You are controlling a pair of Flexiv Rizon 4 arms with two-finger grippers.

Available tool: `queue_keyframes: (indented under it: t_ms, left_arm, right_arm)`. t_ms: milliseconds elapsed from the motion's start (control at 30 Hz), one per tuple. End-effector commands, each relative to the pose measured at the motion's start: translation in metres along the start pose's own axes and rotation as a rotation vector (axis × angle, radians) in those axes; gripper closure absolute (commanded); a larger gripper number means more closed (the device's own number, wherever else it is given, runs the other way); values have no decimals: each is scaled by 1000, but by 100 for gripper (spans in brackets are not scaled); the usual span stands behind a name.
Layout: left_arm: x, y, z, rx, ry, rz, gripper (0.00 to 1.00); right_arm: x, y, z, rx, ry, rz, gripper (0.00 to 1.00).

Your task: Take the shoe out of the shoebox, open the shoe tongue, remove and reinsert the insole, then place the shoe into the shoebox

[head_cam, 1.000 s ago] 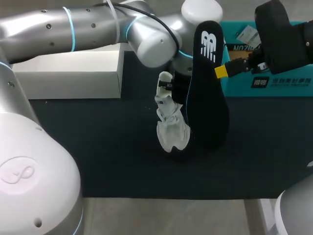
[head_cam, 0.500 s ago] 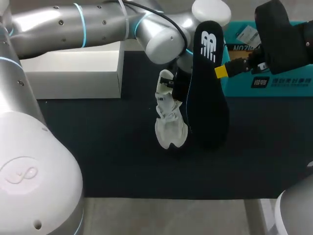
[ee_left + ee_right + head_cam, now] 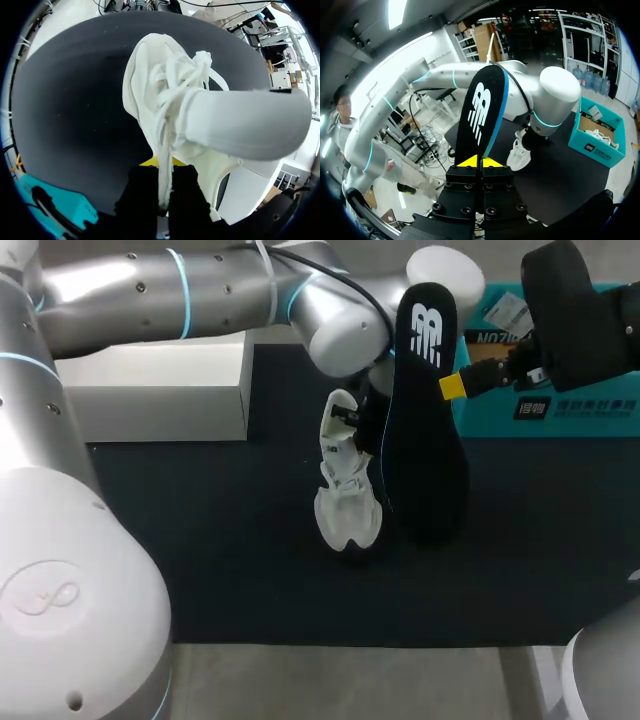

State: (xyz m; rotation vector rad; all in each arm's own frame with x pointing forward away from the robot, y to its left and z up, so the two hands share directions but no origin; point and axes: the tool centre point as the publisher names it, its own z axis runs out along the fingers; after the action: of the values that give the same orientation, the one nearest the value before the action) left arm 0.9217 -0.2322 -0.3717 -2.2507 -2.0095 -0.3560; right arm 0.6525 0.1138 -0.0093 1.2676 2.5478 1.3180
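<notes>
L gripper (image 3: 161,167): closed on the shoe (image 3: 347,490), both fingers (image 3: 142,197) tight together with a strip of the collar/heel edge pinched between them. Yellow tip just showing behind the strip.

Shoe: white, laced, out of the box, at mid surface (image 3: 200,540), toe toward the near side, tongue and laces bunched up top. Toe's contact w/ the surface: can't tell.

R gripper (image 3: 480,161): clamped on the insole (image 3: 425,430), yellow tips either side of its edge, grip roughly mid-length. Insole out of the shoe, black w/ blue rim, white logo at the upper end, standing near upright just beside the shoe, between shoe and shoebox. Contact shoe/insole: can't tell, overlapping in head view.

Containers:
- shoebox (image 3: 580,405): teal, open, far-right corner of the surface, behind the R gripper. Brown cardboard inside per R wrist view. Holding a white bundle (image 3: 601,135) and a card (image 3: 594,112); the bundle looks like the other shoe.
- white box (image 3: 150,380): far-left of the surface, well apart from the shoebox, partly under the L arm. Inside not visible.
</notes>
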Motion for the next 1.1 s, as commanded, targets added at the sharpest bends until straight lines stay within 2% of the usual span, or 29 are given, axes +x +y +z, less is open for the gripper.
queue_keyframes:
  t_ms: [33,167,200,233,267,300,333,733,800,1100]
  left_arm:
    - [-8,6,6,12,2,6,100]
    - [-11,5,10,24,-9,20,100]
    - [-11,4,10,30,-17,26,84]
    - [-11,3,9,40,-34,47,62]
    - [-11,2,9,43,-40,54,36]
    - [-10,0,7,46,-51,57,5]
    - [-9,-1,4,52,-70,69,0]
    - [1,-6,-35,29,-262,105,0]
    - [1,-7,-41,10,-267,99,0]
    - [3,-10,-84,-67,-419,129,0]
  right_arm:
    - [0,3,3,6,0,2,100]
    - [0,3,3,6,0,2,100]
    - [0,3,3,6,0,2,100]
    - [0,3,3,6,0,2,100]
    - [0,3,3,6,0,2,100]
    - [0,3,3,6,0,2,100]
    - [0,3,3,6,0,2,100]
    - [0,3,3,6,0,2,100]
    - [0,3,3,6,0,2,100]
    - [0,3,3,6,0,2,100]
